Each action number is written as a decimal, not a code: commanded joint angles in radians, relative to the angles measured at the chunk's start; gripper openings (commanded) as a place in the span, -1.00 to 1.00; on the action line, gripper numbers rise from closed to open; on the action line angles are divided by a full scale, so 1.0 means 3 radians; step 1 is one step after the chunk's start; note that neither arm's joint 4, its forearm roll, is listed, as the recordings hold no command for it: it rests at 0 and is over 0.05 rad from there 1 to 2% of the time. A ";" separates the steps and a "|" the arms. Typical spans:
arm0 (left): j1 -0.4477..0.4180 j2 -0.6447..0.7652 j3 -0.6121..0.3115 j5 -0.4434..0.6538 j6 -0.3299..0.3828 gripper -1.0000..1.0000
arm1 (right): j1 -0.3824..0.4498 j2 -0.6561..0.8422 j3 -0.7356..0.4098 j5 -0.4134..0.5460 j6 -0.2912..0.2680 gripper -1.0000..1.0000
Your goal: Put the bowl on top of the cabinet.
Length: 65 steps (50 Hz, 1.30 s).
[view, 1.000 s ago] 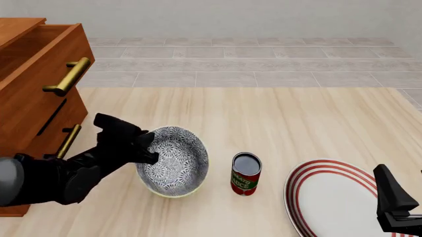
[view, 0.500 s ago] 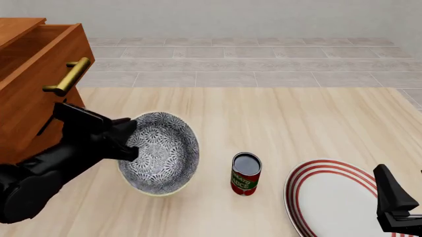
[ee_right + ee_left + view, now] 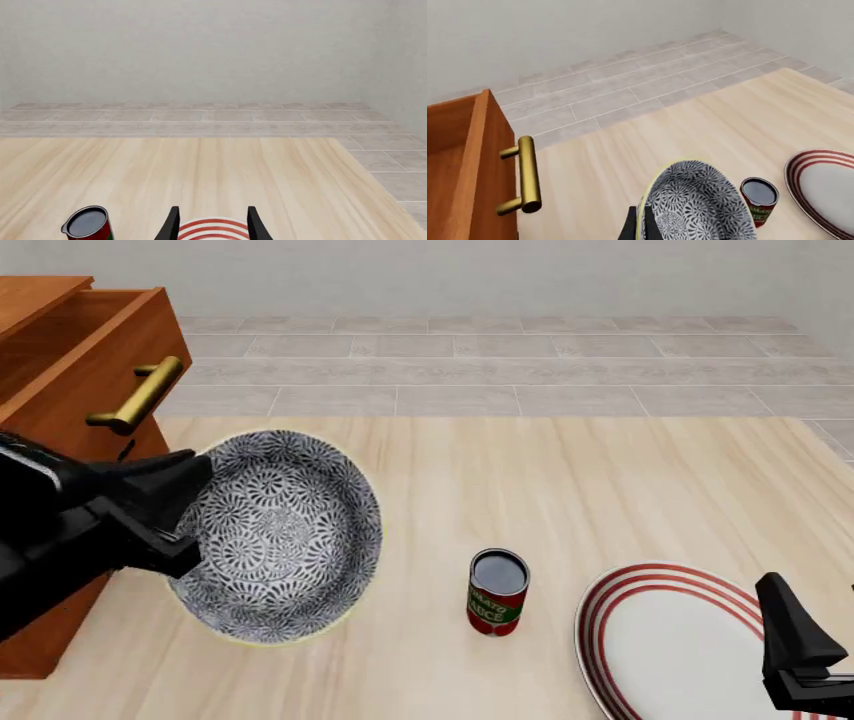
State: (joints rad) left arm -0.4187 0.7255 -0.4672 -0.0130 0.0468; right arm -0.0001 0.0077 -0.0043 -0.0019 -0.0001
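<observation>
Front view: left fingers [image 3: 180, 510] clamp the tilted bowl [image 3: 280, 537] at its 9 o'clock rim beside the cabinet [image 3: 67, 390]; right fingers [image 3: 210, 225] stand apart.

Cabinet [image 3: 67, 390]: cut off by the front view's left edge; only its right part with one brass handle [image 3: 138, 395] shows fully.
Bowl [image 3: 278, 535]: its left rim is hidden behind the left gripper [image 3: 167, 525].
Plate [image 3: 681, 640]: runs off the front view's bottom edge.
Right gripper [image 3: 801, 660]: mostly out of frame at the lower right corner.
Can [image 3: 498, 592]: label text is partly readable only.
</observation>
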 commanded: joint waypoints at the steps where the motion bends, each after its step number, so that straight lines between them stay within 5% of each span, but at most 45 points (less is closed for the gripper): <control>1: -0.0085 -0.0541 -0.0118 0.0452 0.0021 -1.00 | 0.0000 0.0000 0.0000 0.0000 0.0000 1.00; 19: -0.0093 -0.1286 -0.0642 0.1230 -0.0027 -1.00 | 0.0001 0.0000 0.0000 0.0000 0.0000 1.00; 53: 0.0363 -0.1657 -0.1531 0.1727 -0.0132 -1.00 | 0.0000 0.0000 0.0000 0.0000 -0.0001 1.00; 65: 0.0733 -0.1667 -0.1711 0.1673 -0.0374 -1.00 | 0.0000 0.0000 0.0000 0.0000 0.0001 1.00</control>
State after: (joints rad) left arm -0.2788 0.2345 -0.9278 0.4934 -0.0202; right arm 0.0000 0.0077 -0.0043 -0.0019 0.0000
